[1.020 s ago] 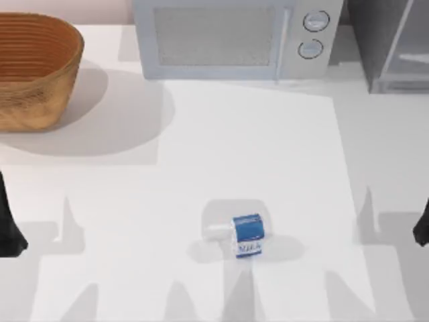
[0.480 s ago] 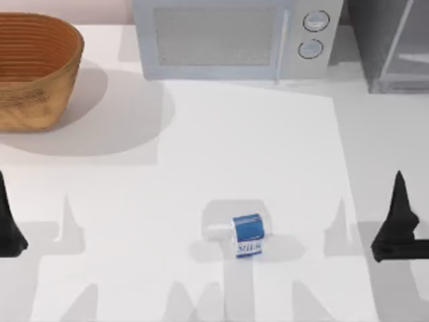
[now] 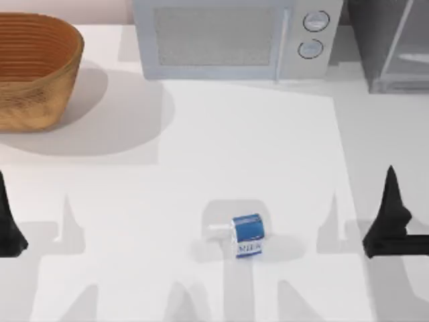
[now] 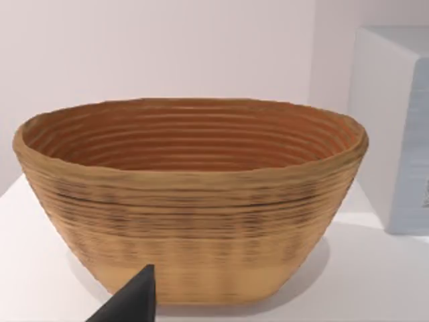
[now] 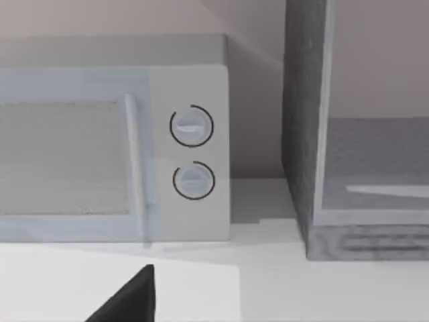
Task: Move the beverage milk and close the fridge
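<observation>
The beverage milk (image 3: 248,236), a small carton with a blue top and a white printed face, stands on the white table near the front centre. The fridge (image 3: 392,47) is the dark grey cabinet at the back right; in the right wrist view the fridge (image 5: 305,134) has a pale grey frame strip and a shelf-like surface behind it. My right gripper (image 3: 389,204) hangs over the table's right side, well to the right of the carton and apart from it. My left gripper (image 3: 5,218) sits parked at the left edge.
A light grey microwave (image 3: 234,37) with two round knobs stands at the back centre, just left of the fridge. A woven basket (image 3: 33,67) stands at the back left, and the left wrist view faces the basket (image 4: 191,201) closely. Patches of light and shadow cover the table's middle.
My right arm has come in from the right edge and moved leftward over the table. The carton and the left arm have not moved.
</observation>
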{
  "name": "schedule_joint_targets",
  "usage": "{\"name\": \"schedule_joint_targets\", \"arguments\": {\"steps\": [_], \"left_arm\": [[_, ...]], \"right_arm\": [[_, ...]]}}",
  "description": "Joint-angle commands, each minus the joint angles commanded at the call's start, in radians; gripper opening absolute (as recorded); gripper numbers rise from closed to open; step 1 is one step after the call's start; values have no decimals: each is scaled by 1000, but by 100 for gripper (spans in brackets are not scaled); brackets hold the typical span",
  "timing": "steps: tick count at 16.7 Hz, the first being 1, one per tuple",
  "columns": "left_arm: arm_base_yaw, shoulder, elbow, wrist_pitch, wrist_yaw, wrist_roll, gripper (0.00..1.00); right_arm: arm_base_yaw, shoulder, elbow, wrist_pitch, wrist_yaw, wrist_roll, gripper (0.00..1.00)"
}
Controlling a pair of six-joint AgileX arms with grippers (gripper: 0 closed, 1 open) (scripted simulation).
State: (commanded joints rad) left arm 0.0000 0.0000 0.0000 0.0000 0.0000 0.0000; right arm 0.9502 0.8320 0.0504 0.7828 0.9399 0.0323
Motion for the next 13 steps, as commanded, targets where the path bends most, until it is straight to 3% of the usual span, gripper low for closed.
{"name": "schedule_joint_targets", "arguments": {"steps": [5,13], "left_arm": [[0,0,0,0,0,0,100],[0,0,0,0,0,0,100]], "right_arm": [[100,321,106,203,56,47,100],[265,1103,311,580,131,139,100]]}}
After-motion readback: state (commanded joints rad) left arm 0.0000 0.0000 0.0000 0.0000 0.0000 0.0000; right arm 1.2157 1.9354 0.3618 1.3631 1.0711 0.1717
